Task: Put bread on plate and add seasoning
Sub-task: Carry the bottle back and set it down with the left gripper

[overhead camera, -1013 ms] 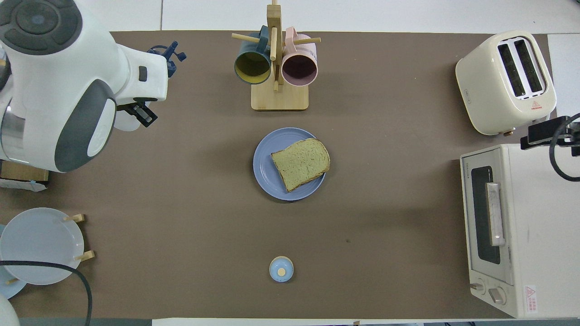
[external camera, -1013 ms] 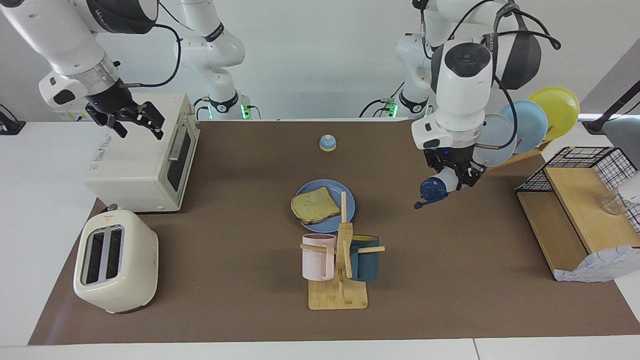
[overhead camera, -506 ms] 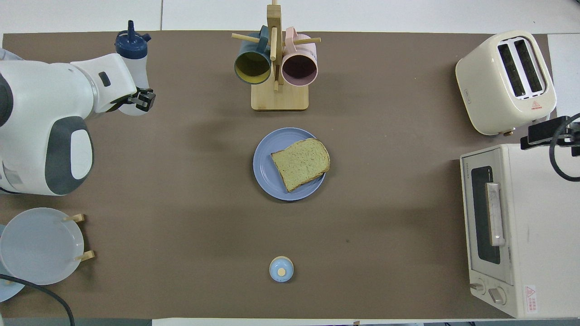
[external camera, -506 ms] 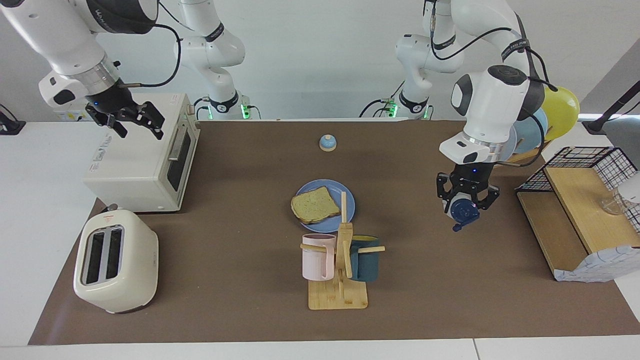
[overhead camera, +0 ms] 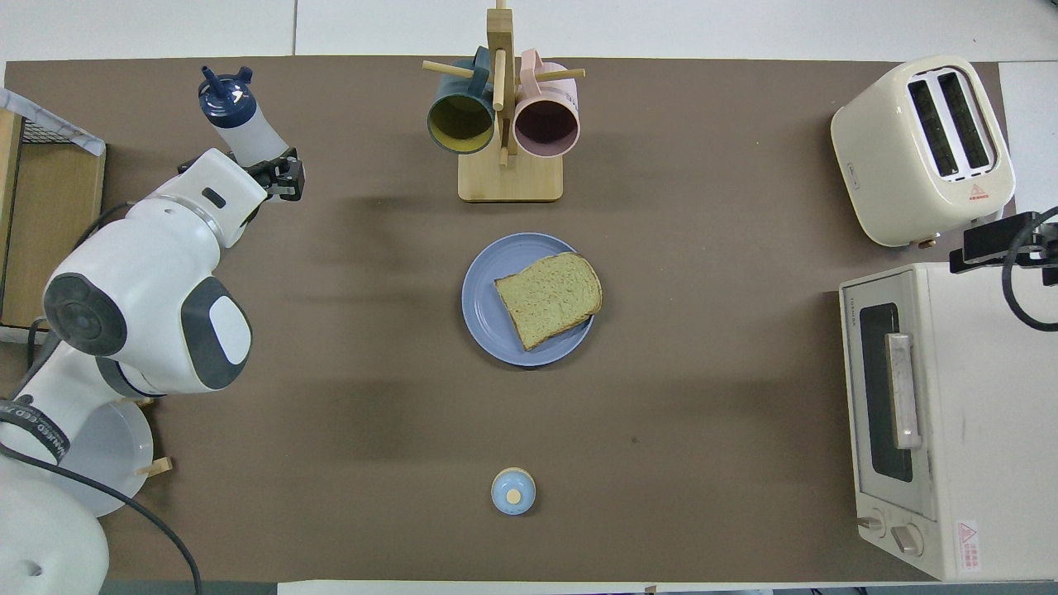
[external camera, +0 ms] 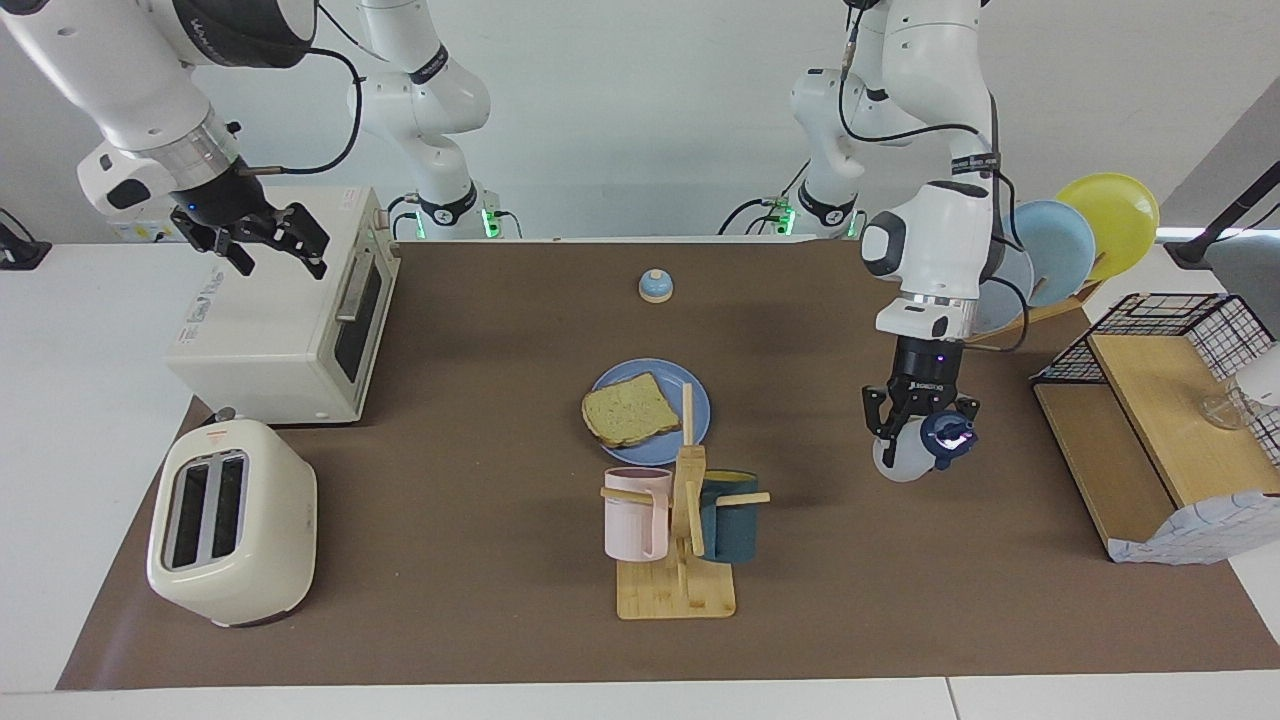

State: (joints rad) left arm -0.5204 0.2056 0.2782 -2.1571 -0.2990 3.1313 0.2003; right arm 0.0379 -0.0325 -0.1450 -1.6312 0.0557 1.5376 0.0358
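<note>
The bread [external camera: 628, 410] lies on the periwinkle-blue plate [external camera: 655, 368] at the middle of the mat; both show in the overhead view, bread [overhead camera: 550, 297] on plate [overhead camera: 483, 306]. My left gripper [external camera: 918, 435] is shut on the seasoning bottle [external camera: 898, 464], well off the plate toward the left arm's end. The bottle hangs tilted, low over the mat, its navy cap uppermost. In the overhead view the bottle [overhead camera: 244, 124] sticks out past the left gripper [overhead camera: 271, 168]. My right gripper [external camera: 268, 245] is open and empty, waiting over the toaster oven.
A wooden mug rack [external camera: 680, 540] with a pink and a teal mug stands just farther from the robots than the plate. A toaster [external camera: 232, 520] and toaster oven [external camera: 280, 320] stand at the right arm's end. A bell dome [external camera: 655, 286], plate rack [external camera: 1060, 240] and wire shelf [external camera: 1160, 420] are also present.
My left arm has carried the seasoning bottle toward the mug rack's side of the table, lowered it and turned the cap from downward to upward. The right arm has not moved.
</note>
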